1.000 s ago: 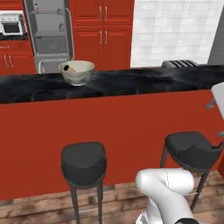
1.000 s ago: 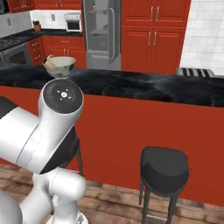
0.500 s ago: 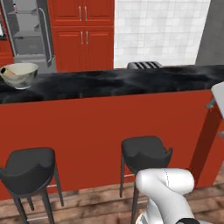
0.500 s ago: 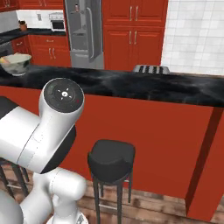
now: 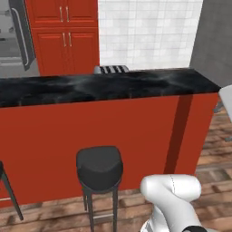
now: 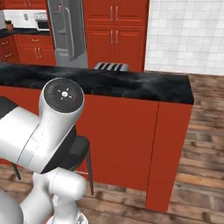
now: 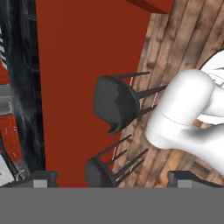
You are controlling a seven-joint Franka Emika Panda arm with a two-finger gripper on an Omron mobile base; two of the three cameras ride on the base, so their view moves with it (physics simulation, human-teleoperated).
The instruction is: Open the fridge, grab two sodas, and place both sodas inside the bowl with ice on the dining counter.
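Observation:
The dining counter runs across both base views, black marble on a red front, and ends at the right. In the hand view it is the dark strip along the left. The grey fridge stands behind it at the far left; its door appears swung open, with grey shelves showing. My gripper is open, with nothing between its fingertips, and looks down on the stools and floor. The bowl is out of view, but what looks like a soda stands on the fridge's upper shelf.
Black stools stand against the counter's red front. A toaster sits beyond the counter. Red cabinets and a white tiled wall back the room. Wooden floor lies past the counter's right end.
The base has driven to the right along the counter, so the whole scene slid left. The bowl has left both base views. The gripper has stayed open.

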